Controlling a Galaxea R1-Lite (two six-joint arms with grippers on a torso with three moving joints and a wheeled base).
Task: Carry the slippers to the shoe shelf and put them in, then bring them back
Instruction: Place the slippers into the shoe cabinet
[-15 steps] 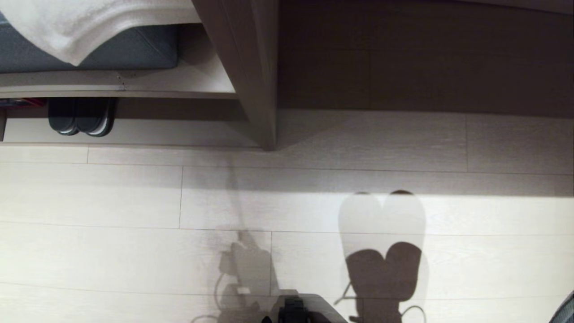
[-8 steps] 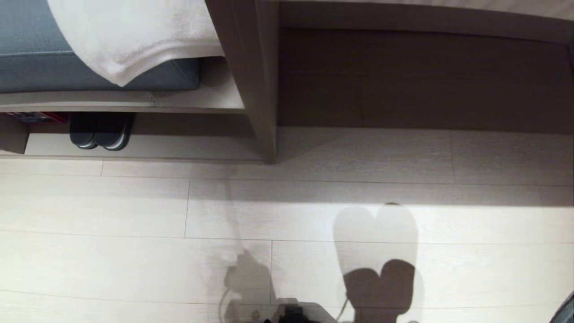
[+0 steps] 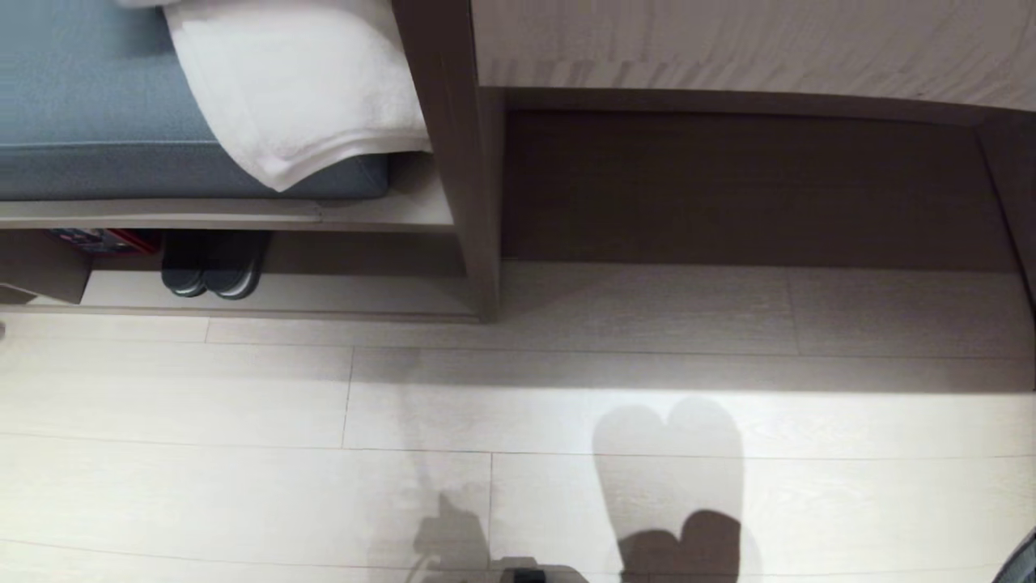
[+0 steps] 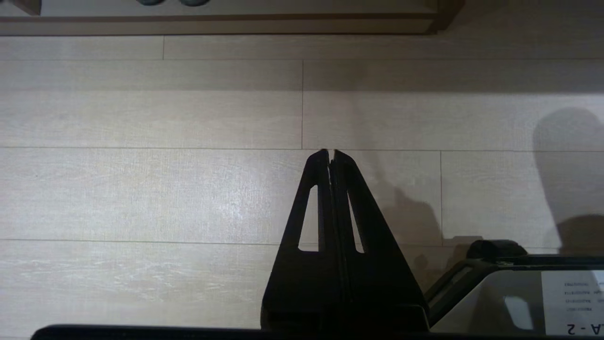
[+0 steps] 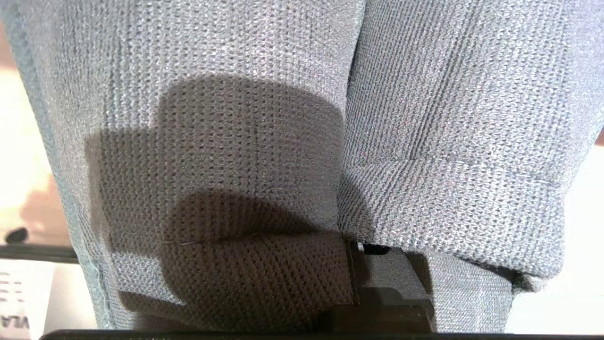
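Hanging from your right claw (image 5: 373, 264), clamped on their heel ends, the slippers (image 5: 264, 141) look light and floppy; hold both layers together. Left claw (image 4: 330, 153) is pinched together, empty, short of the shelf (image 3: 324, 295).

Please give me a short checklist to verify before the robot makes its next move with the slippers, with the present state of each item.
1. Slippers held: ok; the right wrist view is filled by both, side by side, with the right gripper shut on them.
2. Left gripper free: ok; jaws shut, nothing between them, above bare floor.
3. Shoe shelf located: cannot tell; the low cubby under the cushioned bench may be it.
4. Space in that cubby: ok; beside another dark pair its floor is bare.
5. Cubby height against the slippers: cannot tell.
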